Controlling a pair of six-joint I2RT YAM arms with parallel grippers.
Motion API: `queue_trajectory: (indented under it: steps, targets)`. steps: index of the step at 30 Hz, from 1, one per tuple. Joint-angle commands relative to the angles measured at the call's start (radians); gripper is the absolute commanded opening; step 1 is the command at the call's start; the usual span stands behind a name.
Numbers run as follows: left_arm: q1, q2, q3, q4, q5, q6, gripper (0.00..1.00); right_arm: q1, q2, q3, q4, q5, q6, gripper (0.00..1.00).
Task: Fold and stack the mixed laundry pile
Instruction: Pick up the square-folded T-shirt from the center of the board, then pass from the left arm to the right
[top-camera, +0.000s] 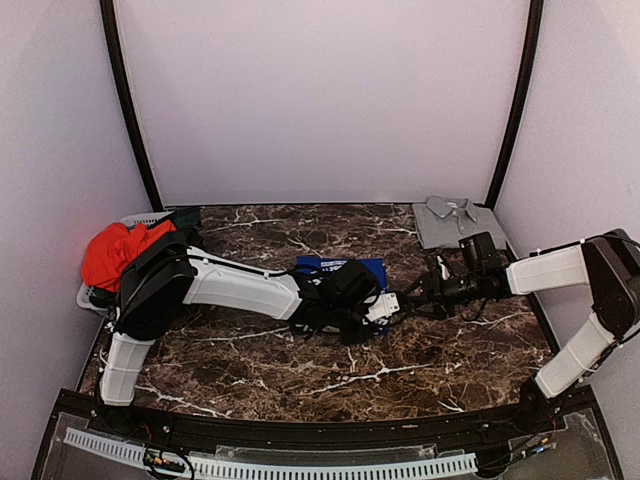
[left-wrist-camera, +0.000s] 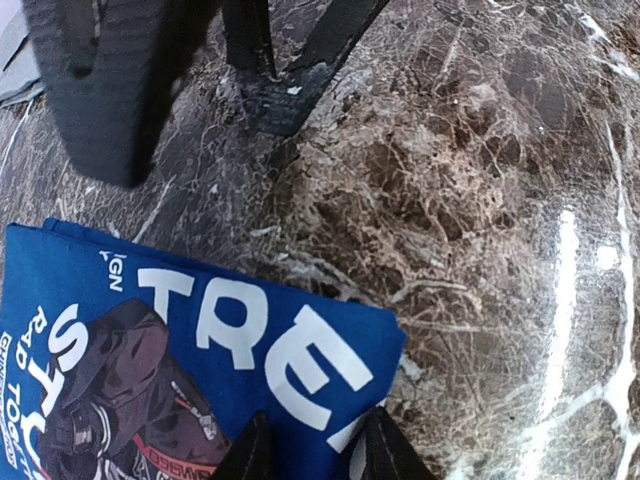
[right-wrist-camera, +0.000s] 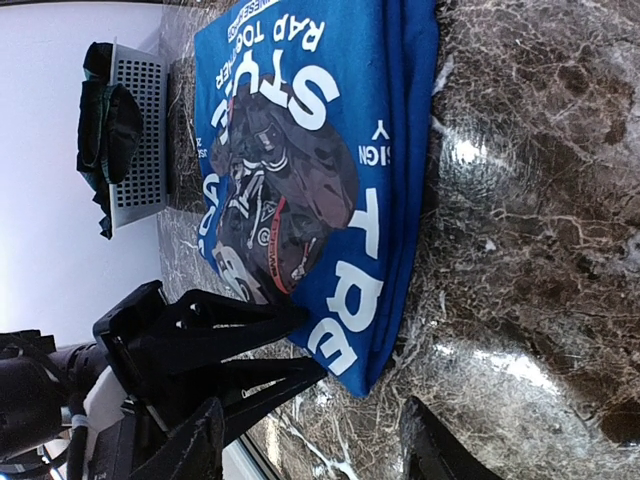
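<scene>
The left tool (left-wrist-camera: 318, 442) straddles the folded royal-blue T-shirt (left-wrist-camera: 200, 370)'s corner on the tabletop (left-wrist-camera: 480, 250), clench uncertain, seemingly to move it for stacking, while the right tool (right-wrist-camera: 315, 442) hovers released nearby.

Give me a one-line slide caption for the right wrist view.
Folded blue T-shirt on marble table, left tool at its corner, basket beyond.

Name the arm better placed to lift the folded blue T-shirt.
Left. The left jaws straddle a corner of the blue T-shirt; the right jaws hang open over bare table beside it.
</scene>
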Motion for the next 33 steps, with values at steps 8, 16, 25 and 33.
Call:
queue_trajectory:
  steps: [8, 16, 25, 33]
  targets:
    - [-0.024, 0.07, 0.059, 0.004, 0.034, 0.057, 0.26, -0.007, 0.014, -0.029, 0.06, -0.03, 0.007, 0.56]
    - [-0.024, 0.063, 0.06, 0.035, 0.056, 0.025, 0.01, -0.007, 0.031, -0.066, 0.129, -0.039, 0.059, 0.56]
    - [-0.024, 0.013, 0.069, 0.137, 0.164, -0.1, 0.0, 0.001, 0.143, -0.074, 0.32, -0.04, 0.2, 0.58]
    - [-0.023, 0.006, 0.072, 0.157, 0.161, -0.123, 0.0, 0.016, 0.206, -0.042, 0.36, -0.031, 0.26, 0.67]
